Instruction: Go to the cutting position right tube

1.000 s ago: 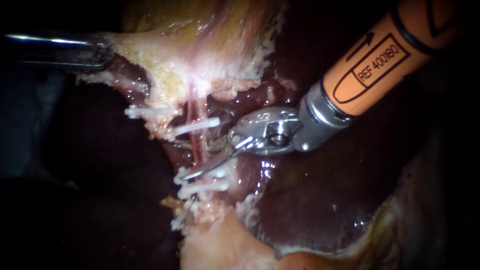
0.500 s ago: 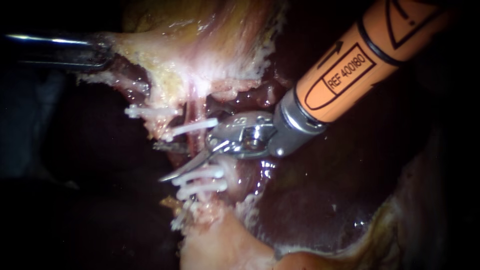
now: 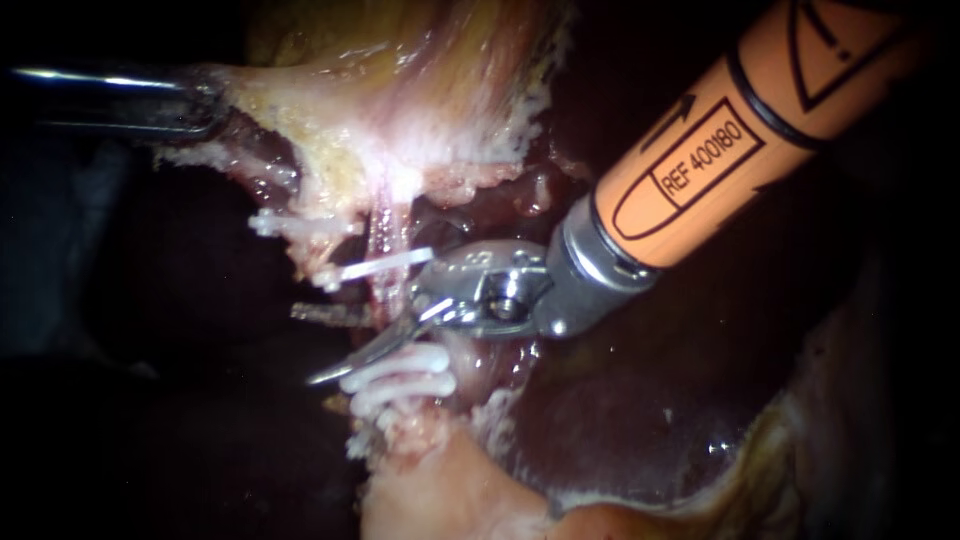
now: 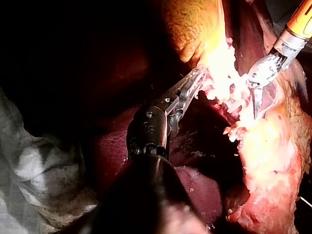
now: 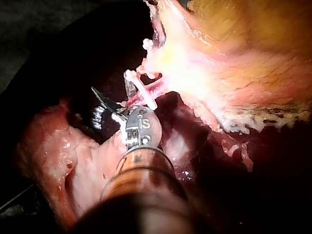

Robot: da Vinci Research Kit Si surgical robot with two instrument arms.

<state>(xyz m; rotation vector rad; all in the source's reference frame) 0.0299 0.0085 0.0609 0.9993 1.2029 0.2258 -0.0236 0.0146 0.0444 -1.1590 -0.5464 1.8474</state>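
Observation:
A thin pink tube (image 3: pixel 388 290) runs down from the pale gallbladder tissue (image 3: pixel 400 130). One white clip (image 3: pixel 385 263) crosses it above and two white clips (image 3: pixel 400 370) below. My right instrument (image 3: pixel 305 345), orange-shafted with curved blades, comes in from the upper right. Its blades are open and straddle the tube between the clips, one blade behind it and one in front. In the right wrist view the right instrument's blades (image 5: pixel 96 105) sit just beside the upper clip (image 5: pixel 144 92). My left instrument (image 3: pixel 212 103) holds the gallbladder's edge at the upper left, jaws shut on it (image 4: pixel 197 77).
Dark red liver (image 3: pixel 620 400) lies under and to the right of the tube. Another white clip (image 3: pixel 295 225) sits on tissue left of the tube. Pale fatty tissue (image 3: pixel 440 490) bulges below the lower clips. A cloth (image 4: pixel 34 180) lies beside the left shaft.
My right instrument has slid left and slightly down, so its open blades now reach past the tube between the clips. The left instrument has held still.

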